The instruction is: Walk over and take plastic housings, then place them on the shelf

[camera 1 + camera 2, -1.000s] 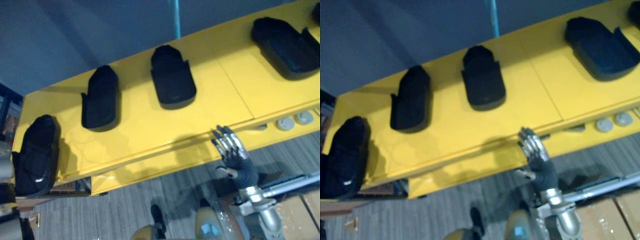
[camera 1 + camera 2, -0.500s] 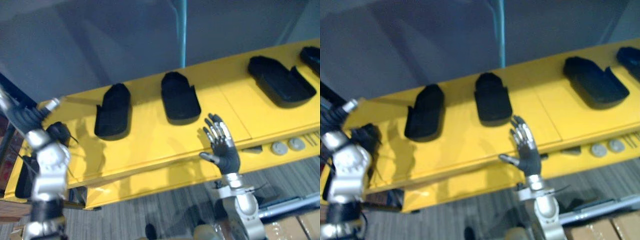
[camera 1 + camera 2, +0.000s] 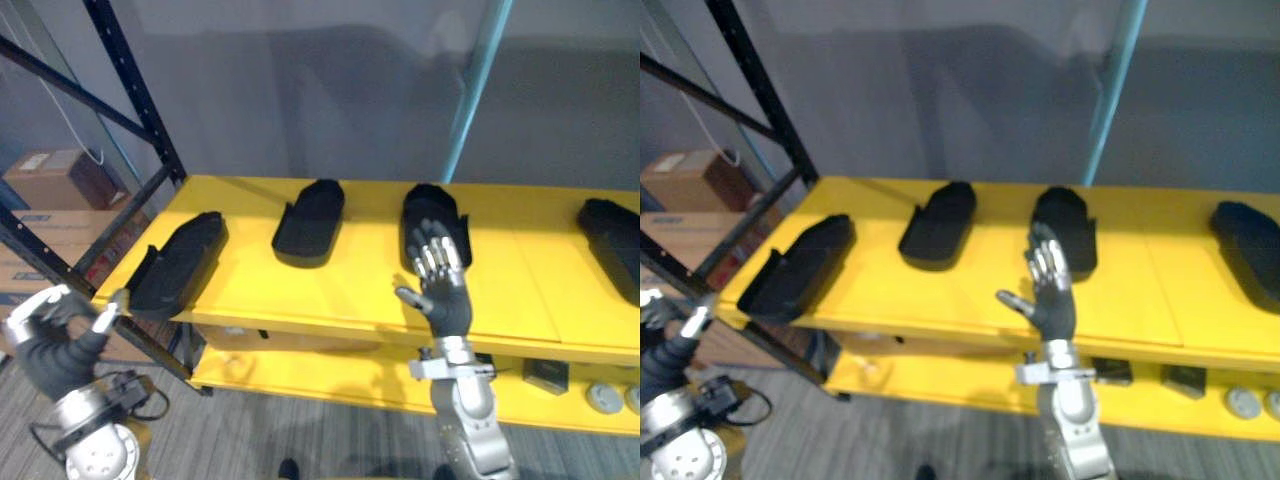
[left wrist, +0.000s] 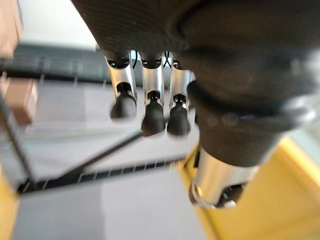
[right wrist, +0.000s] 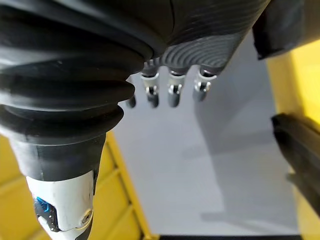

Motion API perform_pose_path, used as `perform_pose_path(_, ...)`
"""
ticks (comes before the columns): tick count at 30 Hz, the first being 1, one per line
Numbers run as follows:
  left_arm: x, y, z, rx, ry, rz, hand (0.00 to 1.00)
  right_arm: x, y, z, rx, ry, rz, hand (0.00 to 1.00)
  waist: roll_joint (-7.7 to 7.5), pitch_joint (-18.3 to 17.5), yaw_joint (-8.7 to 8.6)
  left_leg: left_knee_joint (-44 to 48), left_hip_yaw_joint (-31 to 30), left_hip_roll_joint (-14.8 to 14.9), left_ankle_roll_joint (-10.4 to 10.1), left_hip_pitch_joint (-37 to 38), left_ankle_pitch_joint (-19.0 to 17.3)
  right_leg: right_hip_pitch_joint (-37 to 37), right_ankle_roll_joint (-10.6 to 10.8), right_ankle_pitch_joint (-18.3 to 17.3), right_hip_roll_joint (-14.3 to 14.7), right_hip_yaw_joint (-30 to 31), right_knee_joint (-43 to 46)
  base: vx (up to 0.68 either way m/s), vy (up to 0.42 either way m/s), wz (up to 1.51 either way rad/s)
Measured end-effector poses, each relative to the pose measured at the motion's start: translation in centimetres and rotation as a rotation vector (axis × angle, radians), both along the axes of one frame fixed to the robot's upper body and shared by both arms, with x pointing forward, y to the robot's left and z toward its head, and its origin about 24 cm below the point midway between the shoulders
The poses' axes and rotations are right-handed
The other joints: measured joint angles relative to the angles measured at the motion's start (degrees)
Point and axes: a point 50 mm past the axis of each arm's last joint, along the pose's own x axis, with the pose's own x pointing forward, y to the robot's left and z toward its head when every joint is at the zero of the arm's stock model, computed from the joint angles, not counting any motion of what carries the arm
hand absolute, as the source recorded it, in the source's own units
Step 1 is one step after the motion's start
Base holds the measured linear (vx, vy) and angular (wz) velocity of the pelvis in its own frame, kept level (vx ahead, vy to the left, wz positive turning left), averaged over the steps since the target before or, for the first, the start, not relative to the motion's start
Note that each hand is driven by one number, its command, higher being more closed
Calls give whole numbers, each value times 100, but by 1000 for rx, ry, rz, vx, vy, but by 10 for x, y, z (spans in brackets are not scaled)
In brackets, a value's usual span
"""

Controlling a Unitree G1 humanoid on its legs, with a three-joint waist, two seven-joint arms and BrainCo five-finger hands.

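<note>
Raising the right hand (image 3: pixel 440 290), fingers straight, spread and empty, before the black moulded plastic housings (image 3: pixel 310 220) lying in a row on the yellow metal shelf (image 3: pixel 250 285). Holding the left hand (image 3: pixel 55 340) low, loosely bent, empty. Risking shoving a housing backward by closing too shallowly on its rim.

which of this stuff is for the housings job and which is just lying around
for the job: four black housings on the yellow top; right hand, open and raised; left hand
lying about: cardboard boxes; round discs and small black blocks on the lower level
</note>
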Motion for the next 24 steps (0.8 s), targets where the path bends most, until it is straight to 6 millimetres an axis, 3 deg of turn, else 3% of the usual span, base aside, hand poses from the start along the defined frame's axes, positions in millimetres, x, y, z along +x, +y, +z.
perform_pose_path(5, -6, 9, -10, -59, 48, 117, 100, 5, 10, -15, -55, 63, 34, 0, -81, -29, 184, 0, -163, -32, -5, -122, 25, -2, -8, 30, -1, -138, 6, 23, -7, 16)
perform_pose_path(7, -7, 16, -24, -80, 140, 165, 100, 8, 12, -16, -55, 67, 33, 0, -73, -22, 205, -2, -182, -36, -6, -144, 47, -9, -9, 31, -2, -156, 6, 10, -2, 7)
perform_pose_path(9, -8, 26, -51, -118, 289, 226, 100, 8, 11, -18, -56, 78, 25, 0, -79, -18, 202, -4, -230, -41, -11, -146, 51, -2, -25, 21, -2, -215, 10, 0, -7, 11)
perform_pose_path(13, -11, 32, -81, -172, 431, 222, 100, 8, 7, -20, -57, 89, -5, 0, -190, 79, 177, -6, -271, -1, -21, -169, 59, -19, -73, -10, 11, -259, 46, -6, -7, 5)
perform_pose_path(19, -12, 33, -98, -196, 503, 173, 100, 6, -11, -8, -79, -16, -208, 0, -199, 85, 158, -5, -69, 60, -23, -160, 58, -153, -131, -24, 29, -77, 114, -14, 0, -18)
perform_pose_path(24, -6, 36, -101, -238, 455, 159, 100, -4, -31, -1, -72, -60, -365, 0, -129, 129, 63, -4, 51, 85, -24, -146, 57, -208, -95, 25, 41, 49, 98, -10, 3, -13)
